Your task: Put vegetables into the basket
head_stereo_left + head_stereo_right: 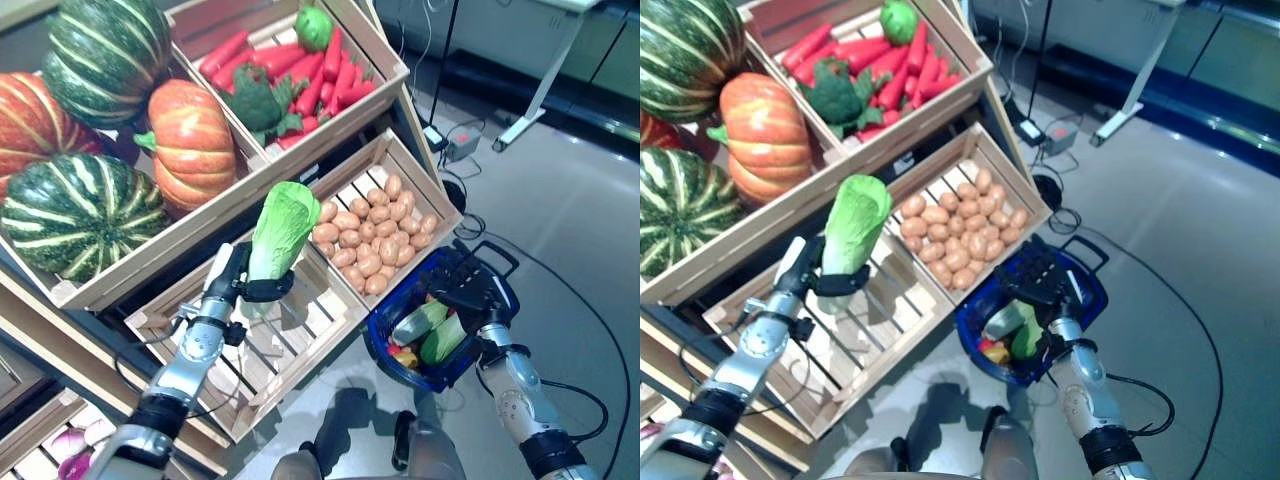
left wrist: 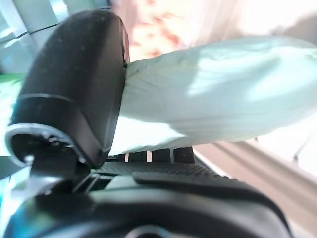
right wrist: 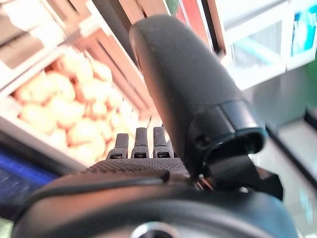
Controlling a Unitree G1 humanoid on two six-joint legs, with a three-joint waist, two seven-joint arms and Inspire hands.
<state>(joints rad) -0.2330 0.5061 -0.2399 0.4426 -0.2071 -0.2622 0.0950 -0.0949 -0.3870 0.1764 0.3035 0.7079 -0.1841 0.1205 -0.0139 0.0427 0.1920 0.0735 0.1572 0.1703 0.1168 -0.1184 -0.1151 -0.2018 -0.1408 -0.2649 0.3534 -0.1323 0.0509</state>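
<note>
Left eye view: left hand [image 1: 238, 282] grips one cabbage [image 1: 279, 229]; right hand [image 1: 466, 285], grip unclear, at basket [image 1: 497, 300] holding two cabbages [image 1: 432, 330]; potato crate [image 1: 424, 176] between.

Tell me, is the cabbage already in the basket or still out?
Out. The left hand holds the cabbage upright above the empty crate; the blue basket, under the right hand, is apart from it.

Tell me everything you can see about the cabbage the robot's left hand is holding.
The cabbage is long, a napa type, with leafy bright-green top and pale whitish-green stalk end. It stands roughly upright, leaf end up, stalk end clasped in the left hand, whose fingers and thumb curl round it. It is held above the slatted wooden crate, beside the crate of potatoes. Only the hand touches it.
</note>
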